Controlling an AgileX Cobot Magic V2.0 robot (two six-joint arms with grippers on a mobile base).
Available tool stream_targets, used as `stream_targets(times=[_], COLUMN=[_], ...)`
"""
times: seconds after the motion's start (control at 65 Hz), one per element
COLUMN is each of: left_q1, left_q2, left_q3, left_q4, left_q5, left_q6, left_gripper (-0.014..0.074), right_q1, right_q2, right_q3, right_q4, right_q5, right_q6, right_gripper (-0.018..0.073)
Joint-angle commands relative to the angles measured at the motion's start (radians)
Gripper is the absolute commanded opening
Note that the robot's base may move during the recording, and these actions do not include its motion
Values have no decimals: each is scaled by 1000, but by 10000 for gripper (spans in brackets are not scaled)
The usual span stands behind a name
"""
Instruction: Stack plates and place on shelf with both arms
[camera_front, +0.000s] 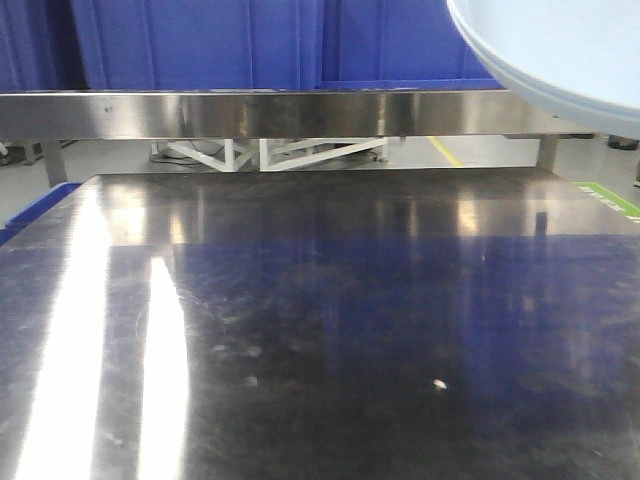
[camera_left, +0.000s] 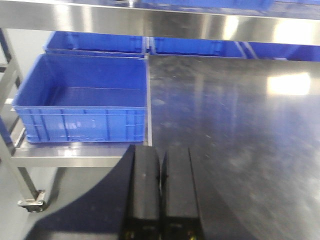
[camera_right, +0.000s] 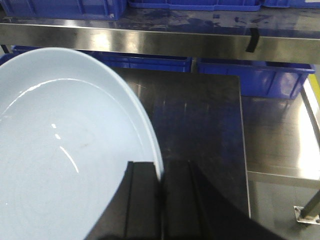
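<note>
Right wrist view, right hand (camera_right: 162, 175) clamped on plate (camera_right: 60, 150) rim, left hand (camera_left: 161, 157) closed together

Overhead light lays two glare streaks on the table (camera_front: 300, 330) at 7 o'clock in the front view; the plate (camera_front: 560, 60) at 1 o'clock is out of focus. The left wrist view is soft, with glare on the shelf (camera_left: 150, 20) at 12 and a bright patch at 3. The right wrist view has small highlights on the plate at 9.
</note>
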Motion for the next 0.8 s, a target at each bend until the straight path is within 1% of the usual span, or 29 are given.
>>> stream_targets(times=[0.0,0.785], left_q1=[2,2], left_q2=[4,19], left_q3=[-29,-29], left_q4=[8,8], left_q5=[-83,-85], left_q6=[-7,-7], left_gripper=[83,83], right_q1=[-8,-8], right_q2=[-3,-4], right_q3=[-31,-31], right_q4=[-9,-9], right_q5=[-94,-94], right_q6=[-4,-4], right_gripper=[22,22])
